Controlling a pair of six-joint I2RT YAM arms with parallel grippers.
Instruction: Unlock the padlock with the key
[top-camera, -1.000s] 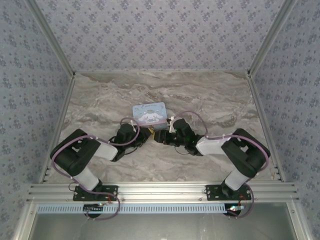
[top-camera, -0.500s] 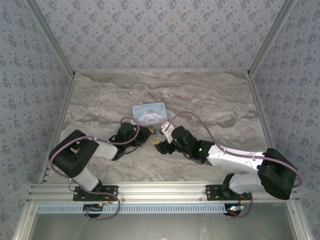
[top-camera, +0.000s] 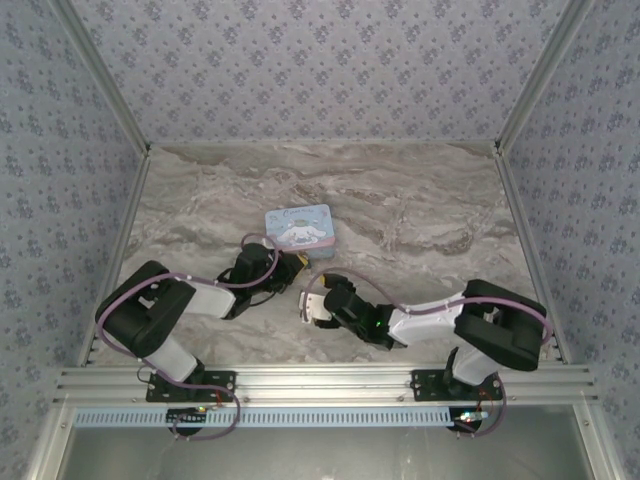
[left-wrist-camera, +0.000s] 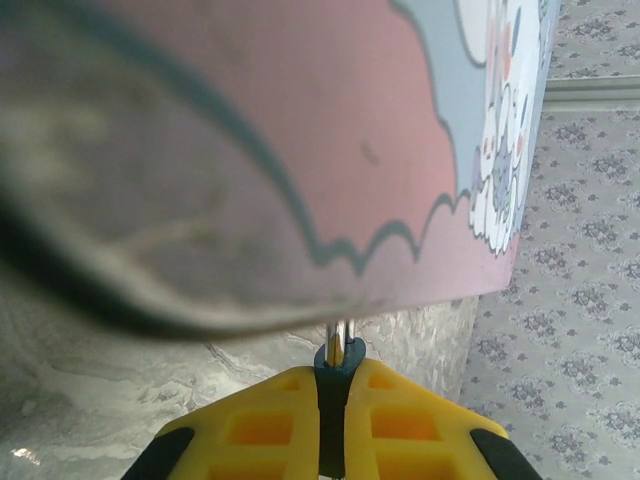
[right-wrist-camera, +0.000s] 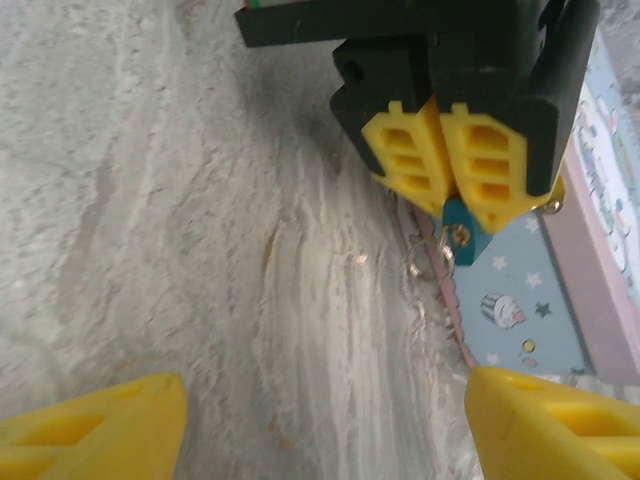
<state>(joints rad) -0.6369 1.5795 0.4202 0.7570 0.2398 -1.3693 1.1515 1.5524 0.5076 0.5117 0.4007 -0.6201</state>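
Evidently left end effector (right-wrist-camera: 455, 180) tight on the padlock (right-wrist-camera: 461, 229); right end effector (right-wrist-camera: 320, 425) wide apart, empty.

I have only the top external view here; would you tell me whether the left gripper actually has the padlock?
Observer: Yes. On the left wrist view the left gripper is shut on the padlock, clamping its teal body.
Operator: Thank you. Is the right gripper carrying anything?
Observer: No. The right wrist view shows the right gripper open and empty over the table.
Operator: Is anything near the padlock's free end?
Observer: A small metal ring sits just beside it; what it belongs to I cannot tell.
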